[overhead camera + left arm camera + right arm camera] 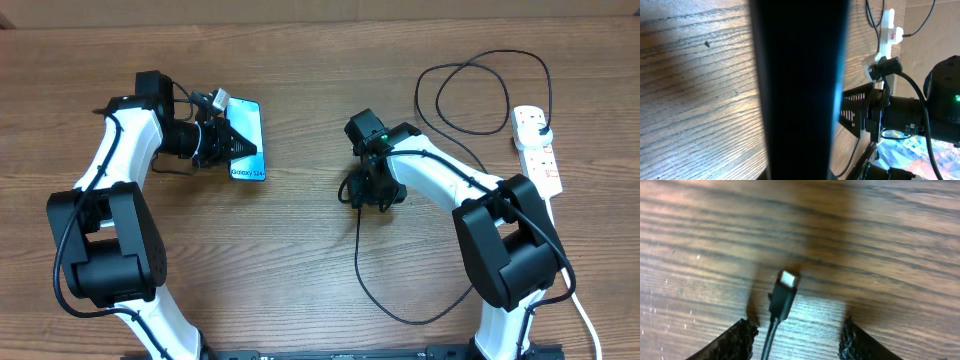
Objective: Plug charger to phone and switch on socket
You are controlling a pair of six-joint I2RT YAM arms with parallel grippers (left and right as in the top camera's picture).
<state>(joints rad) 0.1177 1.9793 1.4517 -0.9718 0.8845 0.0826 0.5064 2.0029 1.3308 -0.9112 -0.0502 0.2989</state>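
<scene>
The phone (248, 140) has a lit blue screen and lies left of centre. My left gripper (226, 141) is shut on its left edge. In the left wrist view the phone (800, 90) shows as a wide dark band between the jaws. The charger cable (359, 255) runs from its black plug (537, 125) in the socket (541, 160), through loops at the back right, to my right gripper (369, 188). In the right wrist view the connector tip (783, 296) lies on the table between the open fingers (797, 335), nearer the left one, untouched.
The cable loops (480, 90) lie at the back right beside the power strip, whose thick white cord (585, 318) runs off the front right. The cable also curves across the front of the table (420, 320). The power strip (888, 30) and right arm (920, 110) show in the left wrist view.
</scene>
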